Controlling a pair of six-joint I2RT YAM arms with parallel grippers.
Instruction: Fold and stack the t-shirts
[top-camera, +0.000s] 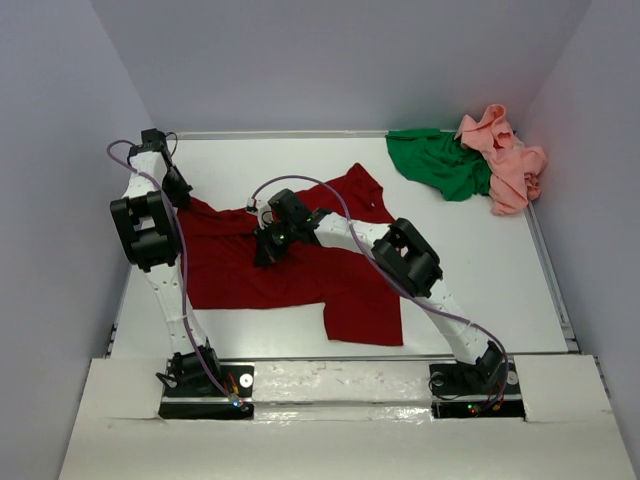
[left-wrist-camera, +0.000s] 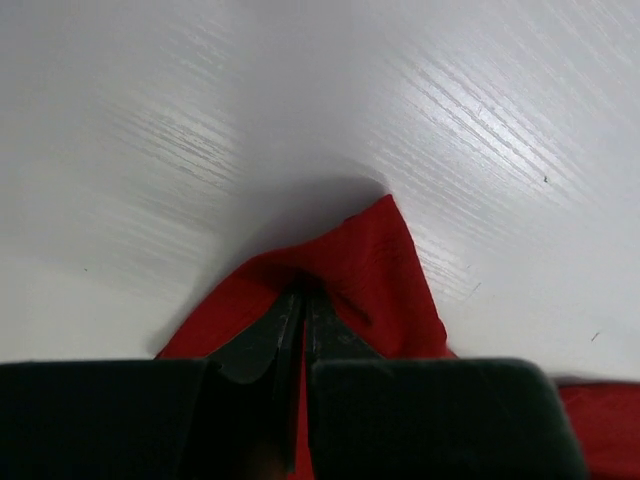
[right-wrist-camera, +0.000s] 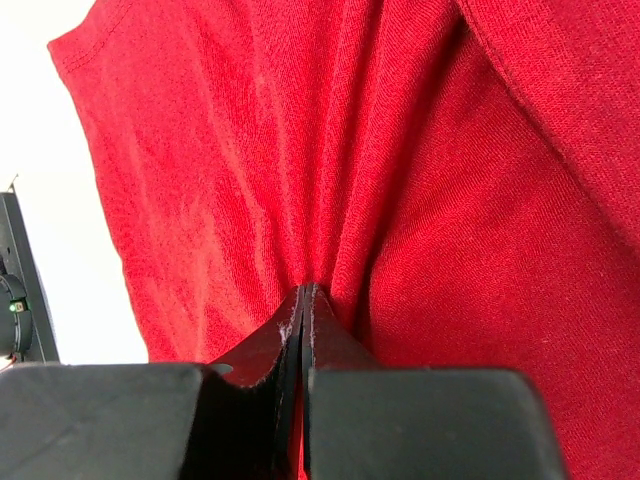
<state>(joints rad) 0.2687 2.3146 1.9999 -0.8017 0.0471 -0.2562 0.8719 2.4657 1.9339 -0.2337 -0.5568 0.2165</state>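
Note:
A dark red t-shirt (top-camera: 300, 285) lies spread across the middle of the white table (top-camera: 480, 270). My left gripper (top-camera: 180, 192) is at the shirt's far left corner. In the left wrist view its jaws (left-wrist-camera: 305, 292) stand almost together, with a thin strip of red cloth (left-wrist-camera: 385, 270) between them, and the corner tents up to the tips. My right gripper (top-camera: 268, 250) is down on the shirt's middle. It is shut (right-wrist-camera: 303, 288), and folds of the red cloth (right-wrist-camera: 450, 200) run into its tips. A bright green t-shirt (top-camera: 440, 162) and a salmon pink t-shirt (top-camera: 508, 158) lie crumpled at the far right.
Grey walls close in the table on the left, back and right. Both arm bases (top-camera: 205, 380) are bolted at the near edge. Purple cables (top-camera: 300, 182) loop along the arms. The right arm's forearm (top-camera: 405, 255) crosses above the red shirt's right half.

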